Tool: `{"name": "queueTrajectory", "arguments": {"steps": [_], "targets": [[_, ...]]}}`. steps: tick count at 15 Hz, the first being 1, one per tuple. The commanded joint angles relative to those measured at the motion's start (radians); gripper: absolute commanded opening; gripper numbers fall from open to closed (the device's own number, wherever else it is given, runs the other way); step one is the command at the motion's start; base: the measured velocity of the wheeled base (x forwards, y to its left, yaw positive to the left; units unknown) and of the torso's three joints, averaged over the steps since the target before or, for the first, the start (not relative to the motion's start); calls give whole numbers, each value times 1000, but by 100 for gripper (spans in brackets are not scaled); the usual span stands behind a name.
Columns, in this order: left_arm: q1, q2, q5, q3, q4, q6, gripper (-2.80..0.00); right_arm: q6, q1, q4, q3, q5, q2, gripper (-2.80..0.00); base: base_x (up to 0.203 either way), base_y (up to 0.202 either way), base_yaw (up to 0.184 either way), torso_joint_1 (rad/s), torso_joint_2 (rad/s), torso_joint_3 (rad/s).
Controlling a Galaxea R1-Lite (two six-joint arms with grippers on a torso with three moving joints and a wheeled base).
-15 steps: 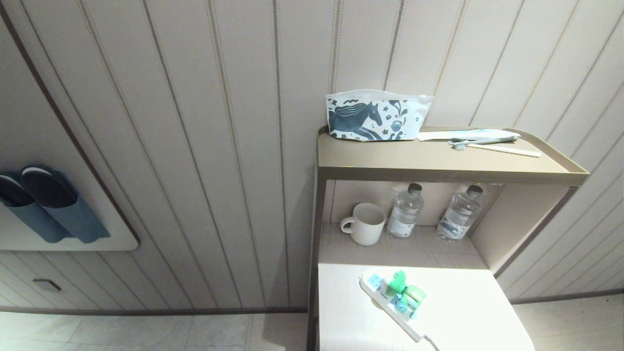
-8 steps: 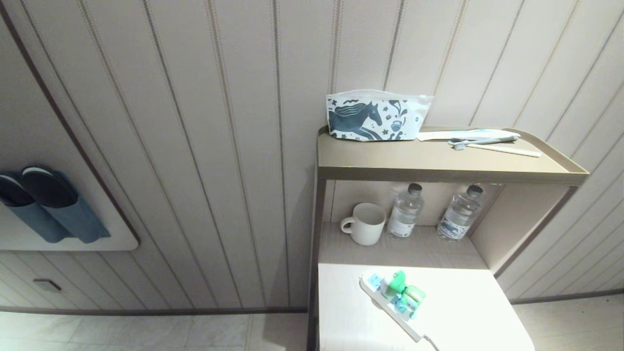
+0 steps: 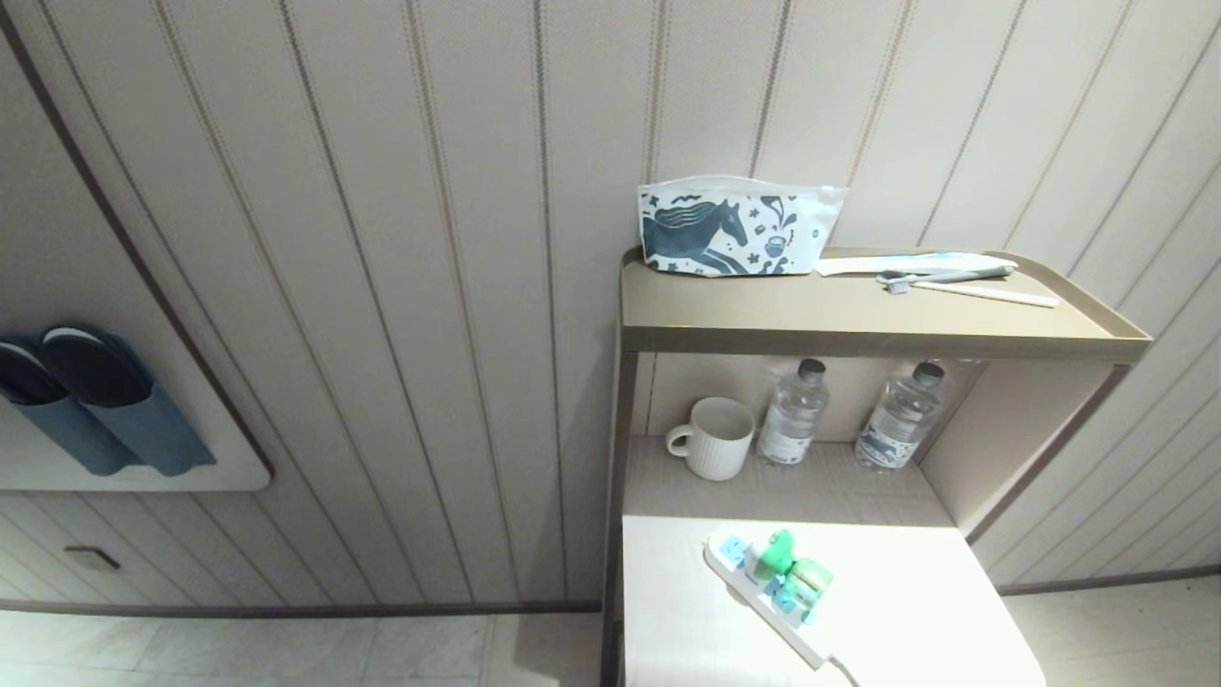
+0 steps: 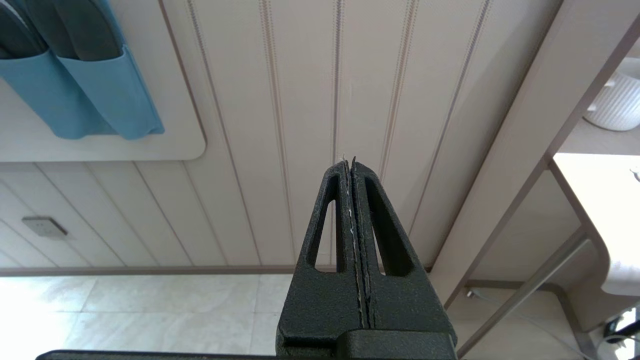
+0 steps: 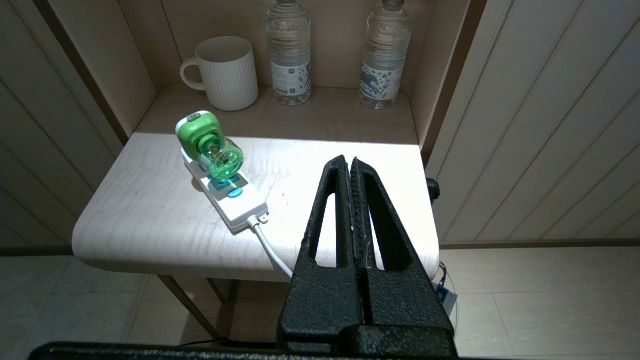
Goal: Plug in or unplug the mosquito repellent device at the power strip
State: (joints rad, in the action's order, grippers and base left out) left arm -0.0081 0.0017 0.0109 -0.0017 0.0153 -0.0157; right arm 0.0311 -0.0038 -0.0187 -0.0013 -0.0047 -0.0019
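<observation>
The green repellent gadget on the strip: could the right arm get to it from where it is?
Probably yes. The right gripper, fingers shut, hangs off the table's front edge with nothing between it and the repellent gadget, which sits on the strip. The fingers would need opening first.

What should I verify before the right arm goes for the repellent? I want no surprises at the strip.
1. Mosquito repellent device seated on the power strip: ok.
2. Right gripper clear of the device, off to its side: ok.
3. Right gripper open for a grasp: not ok, shut.
4. Left gripper out of the way, facing the wall, shut: ok.
5. Mug and water bottles apart from the strip: ok.
6. Strip powered: cannot tell.
</observation>
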Motion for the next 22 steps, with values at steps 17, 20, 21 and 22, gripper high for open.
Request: {"name": "queueTrajectory", "arguments": {"steps": [17, 20, 21, 22], "targets": [[-1, 3, -2, 2, -3, 16, -280, 10, -2, -1, 0, -1, 7, -280, 0, 0, 0, 0, 0, 0], [0, 3, -2, 2, -3, 17, -280, 10, -2, -1, 0, -1, 7, -280, 0, 0, 0, 0, 0, 0], [-1, 3, -2, 2, -3, 17, -280, 10, -2, -1, 0, -2, 6, -280, 0, 0, 0, 0, 0, 0], [-1, 3, -2, 2, -3, 17, -280, 10, -2, -1, 0, -3, 7, -280, 0, 0, 0, 0, 0, 0]]}}
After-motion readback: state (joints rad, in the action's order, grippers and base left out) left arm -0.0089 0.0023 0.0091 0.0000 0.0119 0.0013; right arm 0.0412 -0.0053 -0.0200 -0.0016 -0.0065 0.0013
